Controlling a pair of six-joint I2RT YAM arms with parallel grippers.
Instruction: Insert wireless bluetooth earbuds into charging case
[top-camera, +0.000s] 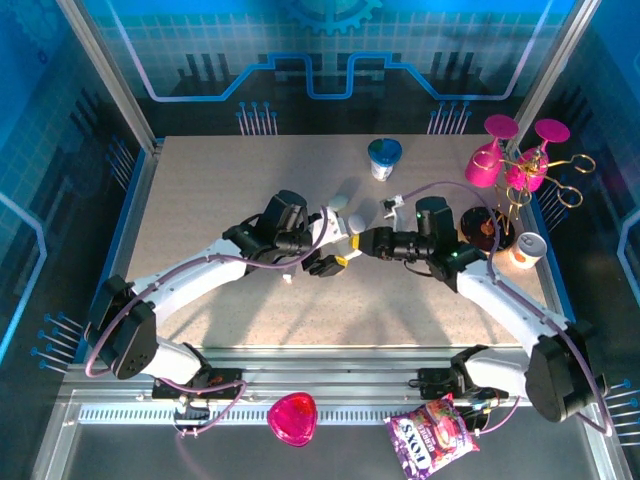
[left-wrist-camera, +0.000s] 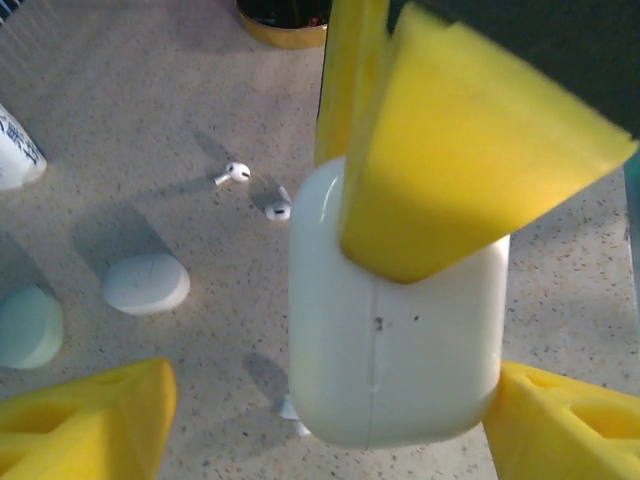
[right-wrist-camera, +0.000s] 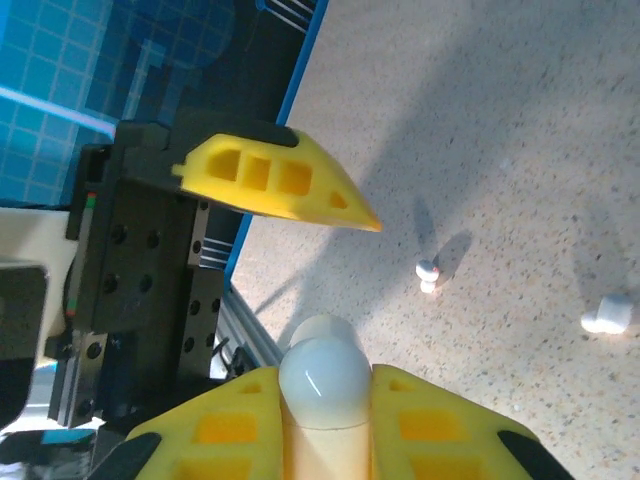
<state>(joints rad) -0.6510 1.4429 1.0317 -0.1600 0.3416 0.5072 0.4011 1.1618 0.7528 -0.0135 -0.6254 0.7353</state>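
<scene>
A white charging case (left-wrist-camera: 395, 340) hangs above the table with its lid closed. My right gripper (right-wrist-camera: 325, 378) is shut on it, its yellow fingers (left-wrist-camera: 470, 150) pinching the case's top end. My left gripper (left-wrist-camera: 335, 390) is open, one finger on each side of the case's lower end, the right one at the case's edge. The two grippers meet at mid-table, left gripper (top-camera: 335, 262) and right gripper (top-camera: 362, 243). Loose earbuds lie on the table: two together (left-wrist-camera: 234, 174) (left-wrist-camera: 278, 208), and one half hidden beneath the case (left-wrist-camera: 293, 412). The right wrist view shows two more earbuds (right-wrist-camera: 428, 273) (right-wrist-camera: 610, 313).
Two closed oval cases (left-wrist-camera: 146, 283) (left-wrist-camera: 28, 326) lie left of the held case, with a white bottle (left-wrist-camera: 15, 150) beyond them. A cup (top-camera: 384, 158), pink glasses (top-camera: 515, 160) and a can (top-camera: 527, 248) stand at the back right. A pink dish (top-camera: 292, 417) and a candy bag (top-camera: 432, 435) lie by the arm bases.
</scene>
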